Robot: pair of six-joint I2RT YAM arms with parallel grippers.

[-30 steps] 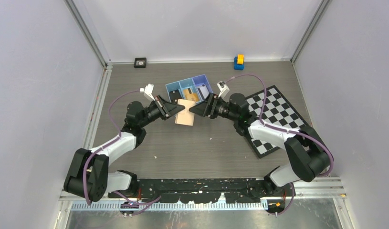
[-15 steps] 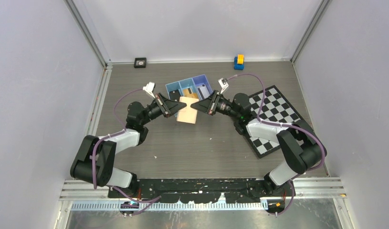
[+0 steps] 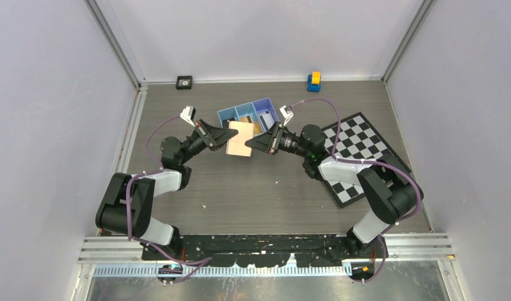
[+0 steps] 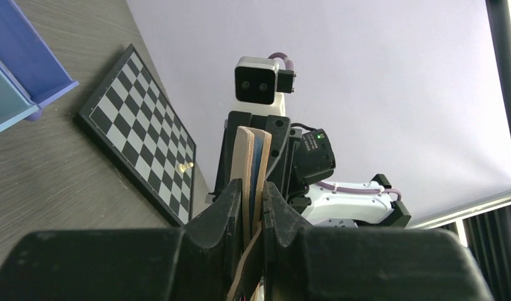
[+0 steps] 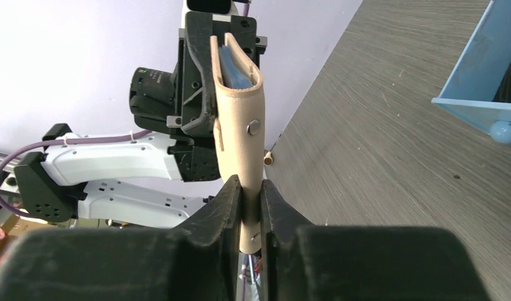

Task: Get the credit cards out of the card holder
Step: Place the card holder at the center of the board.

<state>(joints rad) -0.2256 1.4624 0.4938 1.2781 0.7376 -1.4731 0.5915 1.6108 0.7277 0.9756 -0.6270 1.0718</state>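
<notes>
1. Well, the card holder (image 3: pixel 239 139) hangs off the table between the two sets of fingertips. From above only its tan outer face shows; the inside is hidden.
2. Of the credit cards (image 5: pixel 230 63) in the holder, only a blue edge peeks from the far end of the fold, beyond the right fingertips. Can't tell how many sit inside.
3. The blue tray (image 3: pixel 226 116) lies just past both grippers. Its near part is covered by the holder, and its compartments hold dark, gold and white items, too small to make out what they are.
4. Left gripper (image 4: pixel 252 188): jaws clamped on the holder's edge, pinching both leaves together. The holder stands on edge straight ahead of the fingers. Its lower end is cut off behind the gripper body.
5. Right gripper (image 5: pixel 249 186): jaws pinched on a thin tan part of the holder, on the near side of the snap (image 5: pixel 254 127).
6. Both arms reach fwd and bend inward, with the wrists raised and facing each other nose to nose across the holder.
7. The chessboard (image 3: pixel 365 135) lies behind the right gripper and is partly covered by that arm's forearm.
</notes>
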